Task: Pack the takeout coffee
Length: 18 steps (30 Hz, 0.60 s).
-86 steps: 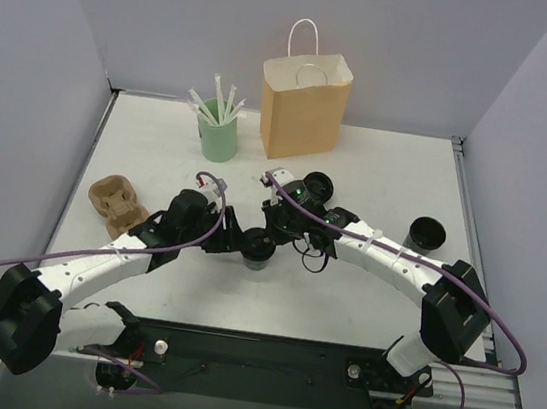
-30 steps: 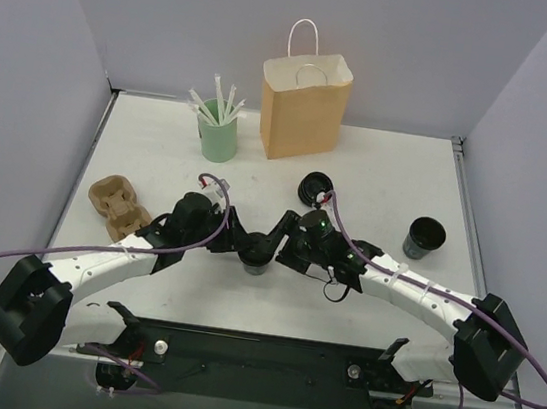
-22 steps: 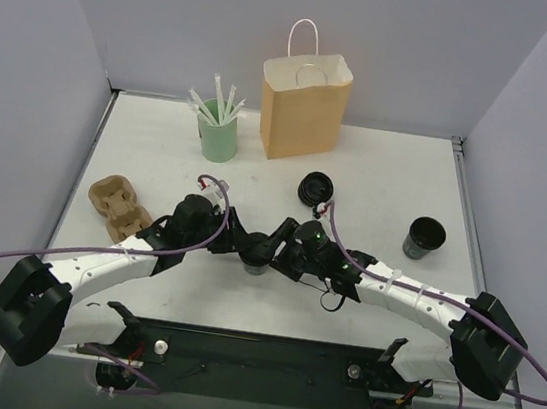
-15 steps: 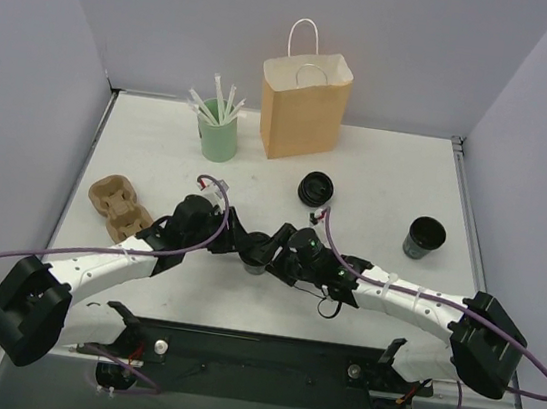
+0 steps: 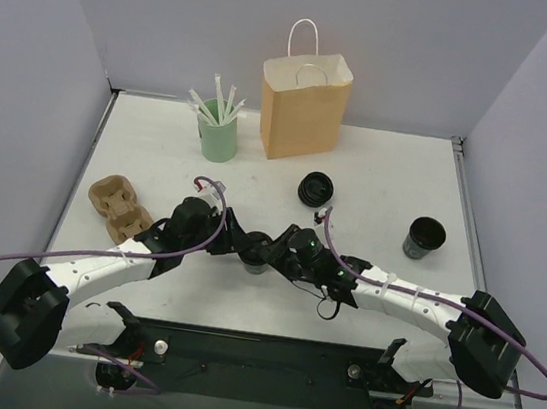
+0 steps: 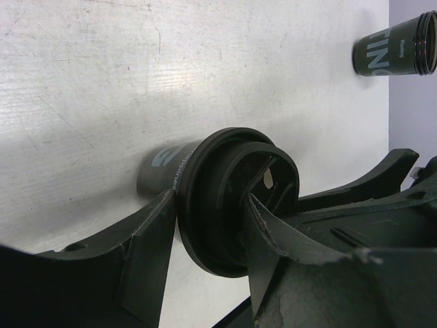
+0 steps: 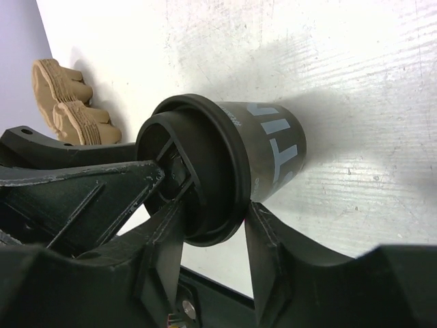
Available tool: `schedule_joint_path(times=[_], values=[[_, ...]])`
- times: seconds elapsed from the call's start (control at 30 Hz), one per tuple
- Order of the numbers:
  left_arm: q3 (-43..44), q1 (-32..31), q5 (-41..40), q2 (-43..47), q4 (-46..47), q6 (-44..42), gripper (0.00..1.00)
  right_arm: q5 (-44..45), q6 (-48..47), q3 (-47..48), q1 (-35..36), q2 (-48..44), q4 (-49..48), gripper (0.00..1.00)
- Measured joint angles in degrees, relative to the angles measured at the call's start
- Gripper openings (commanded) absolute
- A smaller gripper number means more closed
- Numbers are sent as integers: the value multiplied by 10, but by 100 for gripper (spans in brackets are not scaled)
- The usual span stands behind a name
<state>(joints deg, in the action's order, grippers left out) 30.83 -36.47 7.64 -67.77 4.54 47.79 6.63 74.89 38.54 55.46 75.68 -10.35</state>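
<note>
The takeout coffee [image 5: 256, 260] is a small black cup with its black lid on, standing mid-table between my two arms. My left gripper [image 5: 245, 248] reaches it from the left and my right gripper [image 5: 273, 250] from the right. In the left wrist view one finger sits under the lid's rim against the cup [image 6: 164, 171] and the other lies across the lid top, left gripper [image 6: 212, 205] shut on it. In the right wrist view the right gripper [image 7: 213, 215] is closing on the same lid edge on the cup [image 7: 273, 150], one finger on top and one touching under the rim.
A brown paper bag [image 5: 304, 103] stands open at the back. A mint-green cup of straws [image 5: 218, 135] is left of it. A loose black lid [image 5: 313, 188] lies behind the grippers. A second open black cup [image 5: 423, 237] stands right. The pulp carrier [image 5: 117, 202] lies left.
My right gripper has slid in from the right to the cup and opened its jaws around the lid's edge. The left gripper and the cup have stayed put.
</note>
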Motion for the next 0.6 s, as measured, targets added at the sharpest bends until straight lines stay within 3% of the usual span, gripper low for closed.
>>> schedule_joint_path(times=[0.27, 0.47, 0.6], values=[[-2, 0, -7, 4, -1, 2, 51, -45, -68, -2, -41, 0, -19, 23], [-3, -2, -14, 5, 0, 10, 51, -139, -170, 33, -96, 29, -9, 22], [-6, 1, -33, 9, 2, 12, 51, -212, -232, 84, -131, 78, 11, 27]])
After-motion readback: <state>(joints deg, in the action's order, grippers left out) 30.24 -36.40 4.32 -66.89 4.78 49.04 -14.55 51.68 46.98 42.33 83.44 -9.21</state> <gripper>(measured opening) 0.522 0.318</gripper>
